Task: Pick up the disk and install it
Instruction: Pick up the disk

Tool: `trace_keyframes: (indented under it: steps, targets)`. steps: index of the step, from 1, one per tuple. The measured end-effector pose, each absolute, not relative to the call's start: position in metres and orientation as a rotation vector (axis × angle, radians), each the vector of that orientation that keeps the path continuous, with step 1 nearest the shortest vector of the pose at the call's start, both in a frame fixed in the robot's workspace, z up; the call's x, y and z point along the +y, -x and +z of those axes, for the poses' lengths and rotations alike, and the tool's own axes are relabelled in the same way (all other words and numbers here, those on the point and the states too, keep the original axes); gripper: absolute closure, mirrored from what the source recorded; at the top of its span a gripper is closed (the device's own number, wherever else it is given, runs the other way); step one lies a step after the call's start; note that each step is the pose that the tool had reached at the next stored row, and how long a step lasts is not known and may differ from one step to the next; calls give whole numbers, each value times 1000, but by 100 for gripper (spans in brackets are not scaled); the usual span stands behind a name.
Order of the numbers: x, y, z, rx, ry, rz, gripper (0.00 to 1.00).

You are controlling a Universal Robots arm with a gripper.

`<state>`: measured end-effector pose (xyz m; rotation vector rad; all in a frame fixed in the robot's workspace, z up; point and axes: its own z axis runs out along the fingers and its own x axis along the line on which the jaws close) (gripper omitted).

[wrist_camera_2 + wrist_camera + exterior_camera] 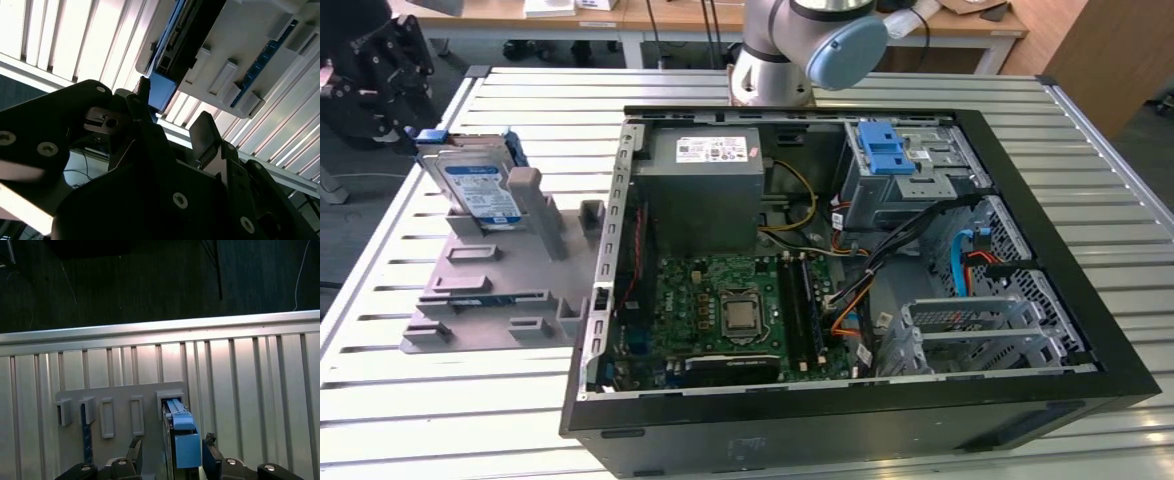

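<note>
Gripper (172,444) spread wide astride the upright disk (184,452) (in its grey holder (120,399)), seemingly not touching.

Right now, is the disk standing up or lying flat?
Standing up: the disk sits on edge in the grey holder's slot.

disk (478,190) shiny metal, blue plastic edges

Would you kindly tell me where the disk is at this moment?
The disk stands upright in the grey holder on the exterior view's left, on the slatted table just outside the open computer case.
</note>
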<state>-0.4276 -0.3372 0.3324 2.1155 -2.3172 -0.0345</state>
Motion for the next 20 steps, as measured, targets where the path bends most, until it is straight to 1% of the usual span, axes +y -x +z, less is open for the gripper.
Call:
trace_keyframes:
  steps: [12,20]
  targets:
    - [-331,428,329,-2313,-2123,-26,41]
    - [-330,429,324,-2318,-2128,-2,41]
